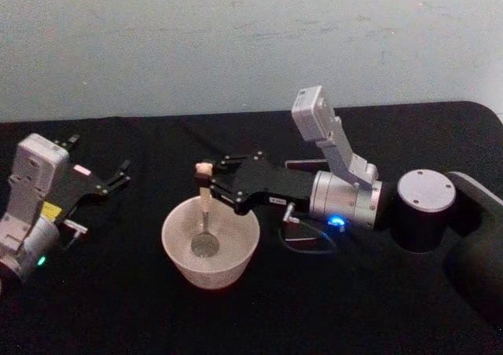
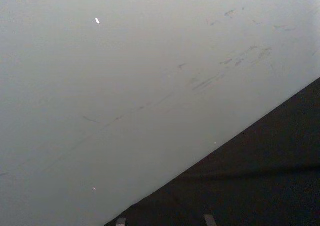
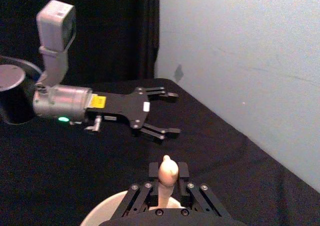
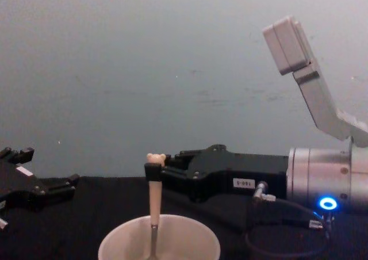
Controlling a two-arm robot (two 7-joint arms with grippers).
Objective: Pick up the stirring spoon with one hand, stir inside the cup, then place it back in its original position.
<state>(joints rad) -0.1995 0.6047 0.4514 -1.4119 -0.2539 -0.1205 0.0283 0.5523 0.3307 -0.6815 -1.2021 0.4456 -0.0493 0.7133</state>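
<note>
- Cream-white and round, the cup (image 1: 209, 273) stands on the black-covered table (image 1: 118, 312), nearest the robot's body.
- The stirring spoon (image 1: 204, 214) stands nearly upright inside the cup. Its steel bowl is down near the bottom and its bear-head tip is above the rim.
- The right gripper (image 1: 208, 182) reaches in level from the right. Its fingers are pinched on the spoon's cream handle just under the bear head, above the cup. A blue ring light glows on its wrist.
- The left gripper (image 3: 172, 113) hangs over the table to the left of the cup, well apart from it, fingers spread and holding nothing.
- A pale grey wall (image 4: 172, 70) stands behind the table.
</note>
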